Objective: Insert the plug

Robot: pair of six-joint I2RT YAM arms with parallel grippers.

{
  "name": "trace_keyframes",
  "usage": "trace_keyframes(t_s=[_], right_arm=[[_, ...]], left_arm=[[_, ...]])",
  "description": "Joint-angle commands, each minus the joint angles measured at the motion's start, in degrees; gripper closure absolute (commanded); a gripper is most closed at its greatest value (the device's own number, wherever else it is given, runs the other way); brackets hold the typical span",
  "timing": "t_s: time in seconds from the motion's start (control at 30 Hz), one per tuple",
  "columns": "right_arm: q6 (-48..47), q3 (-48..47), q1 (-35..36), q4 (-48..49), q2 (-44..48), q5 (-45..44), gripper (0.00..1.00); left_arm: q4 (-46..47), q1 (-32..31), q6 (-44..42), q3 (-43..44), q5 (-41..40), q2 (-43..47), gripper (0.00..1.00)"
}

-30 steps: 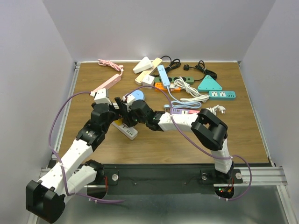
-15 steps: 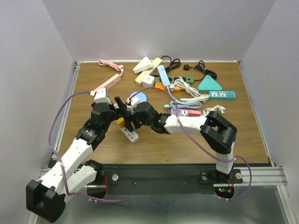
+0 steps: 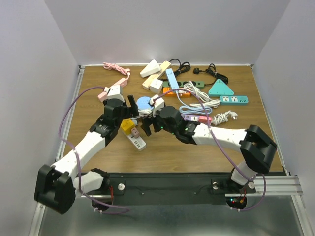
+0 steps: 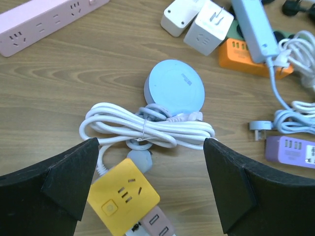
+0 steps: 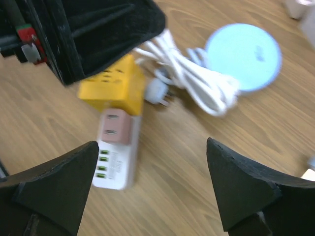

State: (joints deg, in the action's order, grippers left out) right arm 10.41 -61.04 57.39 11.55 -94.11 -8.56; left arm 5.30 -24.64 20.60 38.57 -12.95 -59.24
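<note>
A yellow cube plug (image 4: pixel 123 195) stands on the end of a white power strip (image 5: pixel 114 164), right beside a pink USB adapter (image 5: pixel 115 129) on the same strip. From above, the cube (image 3: pixel 129 127) and the strip (image 3: pixel 138 142) lie left of centre. My left gripper (image 4: pixel 150 145) hovers open above the cube and a bundled white cable (image 4: pixel 147 127), holding nothing. My right gripper (image 5: pixel 152 145) is open and empty, just right of the strip (image 3: pixel 147 124). The cable's own small round plug (image 4: pixel 139 158) lies loose on the wood next to the cube.
A round light-blue disc (image 4: pixel 174 88) sits behind the cable bundle. Further back lie a pink strip (image 3: pixel 112 89), white adapters (image 4: pixel 206 30), an orange block (image 4: pixel 246 56), a blue strip (image 3: pixel 172 77), a purple strip (image 3: pixel 194 118) and teal strips (image 3: pixel 226 93), with loose cables between them.
My right gripper has gone from shut to open and pulled back to the right of the strip. The left arm has shifted a little.
</note>
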Motion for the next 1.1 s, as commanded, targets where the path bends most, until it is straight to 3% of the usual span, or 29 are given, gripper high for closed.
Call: trace_keyframes(t_s=[0.0,0.17,0.4,0.63,0.93,1.07], right_arm=[[2.14,5.64,-4.9,2.34,8.03,-5.33,0.04],[4.7,10.76,-15.08,2.07,14.91,-5.33,0.02],[9.27,10.85,-29.16,-0.04,15.71,0.81,0.01],[9.45,11.03,-33.56,-0.04,17.2,4.95,0.01],[9.36,12.17,-34.97,-0.21,17.64,8.29,0.01],[9.45,12.34,-35.32,-0.3,17.73,8.29,0.01]], left_arm=[[7.26,-0.31,-5.29,7.38,1.26,-6.82,0.01],[8.67,-1.55,-11.09,16.87,1.61,-20.69,0.01],[8.94,-2.07,-14.7,34.09,5.83,-36.54,0.01],[6.04,-2.25,-22.34,48.41,9.43,-50.78,0.01],[-0.28,-2.6,-23.76,64.51,8.3,-65.11,0.01],[-2.04,-2.6,-24.38,67.16,7.85,-68.28,0.01]])
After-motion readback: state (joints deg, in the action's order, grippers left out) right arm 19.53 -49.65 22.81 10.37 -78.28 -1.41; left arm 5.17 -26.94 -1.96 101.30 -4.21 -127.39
